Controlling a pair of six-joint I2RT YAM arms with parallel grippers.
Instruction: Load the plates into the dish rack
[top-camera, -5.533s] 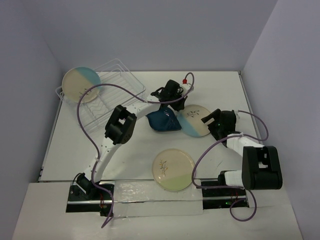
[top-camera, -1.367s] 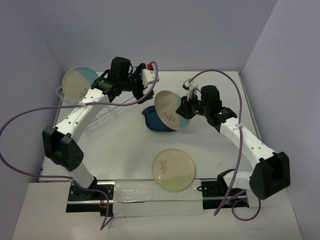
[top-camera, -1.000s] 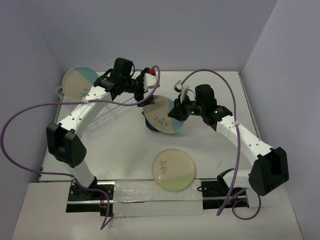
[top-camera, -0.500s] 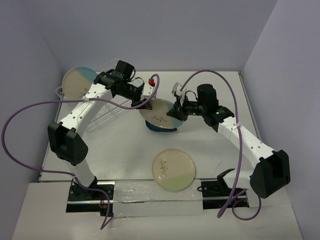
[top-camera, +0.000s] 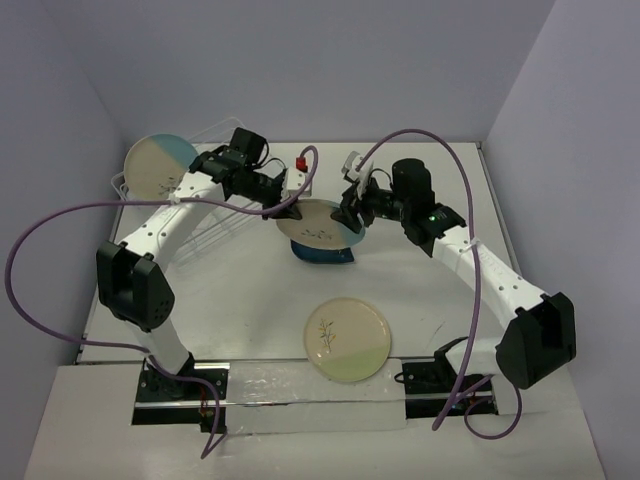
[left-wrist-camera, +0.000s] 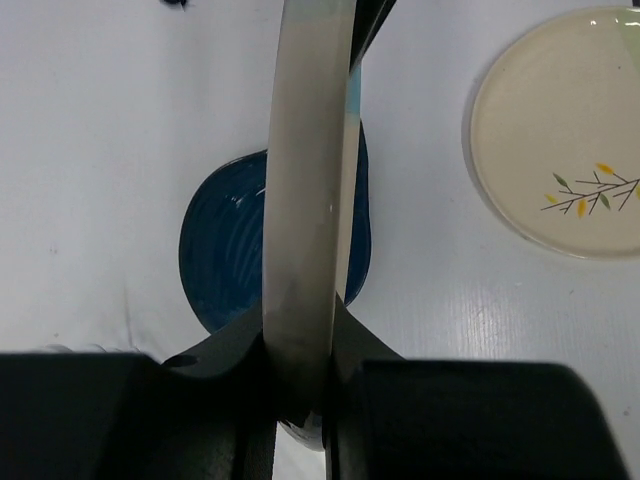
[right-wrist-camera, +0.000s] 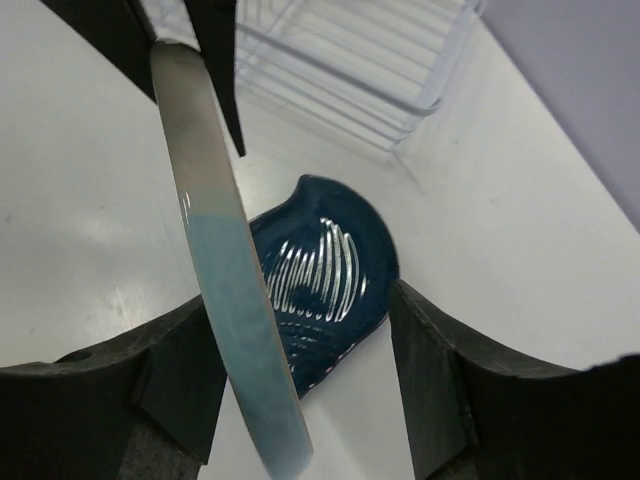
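A beige plate with a light-blue section (top-camera: 318, 222) hangs steeply tilted above the dark-teal leaf-shaped plate (top-camera: 322, 252). My left gripper (top-camera: 290, 207) is shut on its left rim; the left wrist view shows the plate edge-on (left-wrist-camera: 305, 200) between the jaws (left-wrist-camera: 300, 350). My right gripper (top-camera: 350, 212) is at the right rim with its jaws open; the rim (right-wrist-camera: 215, 250) stands between them near the left finger, unclamped (right-wrist-camera: 300, 335). A second beige and blue plate (top-camera: 160, 167) stands in the clear dish rack (top-camera: 225, 150). The cream plate with a sprig (top-camera: 348, 338) lies near the front.
The leaf plate also shows in the left wrist view (left-wrist-camera: 225, 250) and the right wrist view (right-wrist-camera: 320, 270). The rack (right-wrist-camera: 350, 60) lies beyond the held plate. Purple cables loop over both arms. Walls close in the table at left, back and right.
My right gripper carried the beige and blue plate leftwards and lifted it. My left gripper shut on its left rim. The right jaws now stand open.
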